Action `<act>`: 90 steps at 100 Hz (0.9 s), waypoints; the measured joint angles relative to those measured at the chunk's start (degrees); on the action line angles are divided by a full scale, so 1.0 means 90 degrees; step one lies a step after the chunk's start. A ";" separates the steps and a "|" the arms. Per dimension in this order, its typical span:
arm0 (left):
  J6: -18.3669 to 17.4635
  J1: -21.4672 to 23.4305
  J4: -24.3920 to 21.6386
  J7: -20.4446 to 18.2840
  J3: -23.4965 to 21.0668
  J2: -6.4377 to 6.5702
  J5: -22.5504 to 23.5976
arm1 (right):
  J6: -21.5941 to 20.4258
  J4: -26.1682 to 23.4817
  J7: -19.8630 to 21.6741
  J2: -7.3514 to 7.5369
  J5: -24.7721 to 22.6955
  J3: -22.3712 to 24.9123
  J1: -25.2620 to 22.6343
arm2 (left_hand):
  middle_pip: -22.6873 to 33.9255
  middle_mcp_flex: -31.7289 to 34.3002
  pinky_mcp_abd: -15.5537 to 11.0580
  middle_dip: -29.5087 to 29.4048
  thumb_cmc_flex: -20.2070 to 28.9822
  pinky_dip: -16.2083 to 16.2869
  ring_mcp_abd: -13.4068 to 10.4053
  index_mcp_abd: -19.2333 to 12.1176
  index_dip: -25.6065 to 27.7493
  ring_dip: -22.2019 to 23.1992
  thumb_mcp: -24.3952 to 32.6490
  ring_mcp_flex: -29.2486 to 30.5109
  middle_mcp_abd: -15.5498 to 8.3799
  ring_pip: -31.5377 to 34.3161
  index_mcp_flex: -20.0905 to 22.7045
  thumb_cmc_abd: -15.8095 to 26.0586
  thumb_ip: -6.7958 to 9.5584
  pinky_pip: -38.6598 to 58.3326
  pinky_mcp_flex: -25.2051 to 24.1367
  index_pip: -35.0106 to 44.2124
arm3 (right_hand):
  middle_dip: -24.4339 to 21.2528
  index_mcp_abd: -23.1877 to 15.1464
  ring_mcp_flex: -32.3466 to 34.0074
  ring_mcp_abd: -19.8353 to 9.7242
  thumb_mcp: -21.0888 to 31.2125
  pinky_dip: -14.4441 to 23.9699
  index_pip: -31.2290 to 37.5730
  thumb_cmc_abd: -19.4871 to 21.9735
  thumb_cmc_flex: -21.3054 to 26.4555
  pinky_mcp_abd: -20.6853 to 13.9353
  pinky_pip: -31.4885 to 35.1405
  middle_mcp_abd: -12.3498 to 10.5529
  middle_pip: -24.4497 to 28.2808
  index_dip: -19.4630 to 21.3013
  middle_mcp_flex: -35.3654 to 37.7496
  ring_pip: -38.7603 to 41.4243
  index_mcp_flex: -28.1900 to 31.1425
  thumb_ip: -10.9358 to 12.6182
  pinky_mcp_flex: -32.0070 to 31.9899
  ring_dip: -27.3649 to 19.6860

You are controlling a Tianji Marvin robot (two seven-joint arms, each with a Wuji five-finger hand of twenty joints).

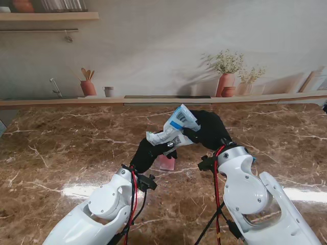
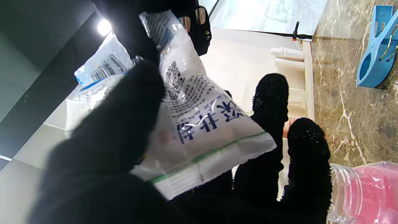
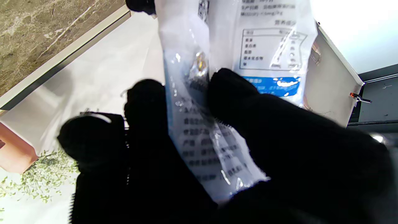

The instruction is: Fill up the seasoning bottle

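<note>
White plastic seasoning bag [image 1: 174,129] gripped by both black-gloved robot hands above the brown marble table [image 1: 61,153].

Left robot hand [image 1: 148,153] pinches the bag's lower, sealed end, its thumb [image 2: 124,124] pressed on the printed face; right robot hand [image 1: 209,130] clamps the upper part near the blue band, thumb and fingers [image 3: 146,102] on opposite faces. Bag is held tilted, clear of the table. Pink seasoning bottle [image 1: 166,162] sits on the table just under the bag, partly hidden by the left robot hand; its clear threaded mouth [image 2: 345,193] is uncapped. A blue clip [image 2: 377,49] lies on the table apart from the bottle.
</note>
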 measured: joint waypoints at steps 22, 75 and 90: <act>0.0008 -0.0032 0.0049 0.0189 0.0041 -0.0056 -0.0197 | -0.0017 0.0024 0.0076 0.0001 0.0075 -0.0038 0.0018 | -0.0084 0.0968 -0.0055 0.2171 0.0946 -0.0079 0.0008 -0.0032 0.0600 0.0410 0.0067 0.0477 0.0077 0.1059 0.0187 0.0583 -0.0290 0.0314 0.0531 0.0855 | -0.0158 0.0015 0.0000 -0.0001 0.0027 0.0002 -0.0034 -0.0049 -0.0004 0.0000 0.0001 0.0000 -0.0098 -0.0093 0.0030 -0.0197 0.0022 -0.0003 0.0016 0.0001; 0.0721 -0.0055 -0.0232 0.0332 -0.0379 -0.0130 0.0013 | 0.0104 0.0031 -0.0853 -0.0131 0.0135 0.0282 -0.0091 | 0.0852 0.0964 -0.0109 0.3228 0.0943 -0.0132 0.0010 0.0138 0.2637 0.0963 0.0139 0.0636 0.0169 0.1399 0.0187 0.0477 -0.0425 0.0399 0.0614 0.0915 | -0.1052 0.0242 -0.0003 0.0069 -0.0334 -0.0074 0.0191 -0.0293 -0.0022 0.0000 -0.0656 -0.0014 -0.0716 -0.1102 0.0063 -0.1630 -0.0075 -0.0188 -0.0166 -0.0667; 0.0790 -0.0113 -0.0173 0.0317 -0.0470 -0.0109 -0.0057 | -0.0234 0.0309 -0.1276 -0.0267 0.0183 0.0306 -0.0022 | 0.0886 0.0964 -0.0115 0.3304 0.0943 -0.0124 0.0010 0.0146 0.2749 0.0981 0.0140 0.0636 0.0169 0.1399 0.0187 0.0477 -0.0425 0.0399 0.0600 0.0916 | -0.1052 0.0242 -0.0024 0.0069 -0.0302 -0.0078 0.0182 -0.0139 -0.0218 -0.0016 -0.0811 -0.0033 -0.0722 -0.1102 -0.0043 -0.1793 -0.0092 -0.0189 -0.0454 -0.0667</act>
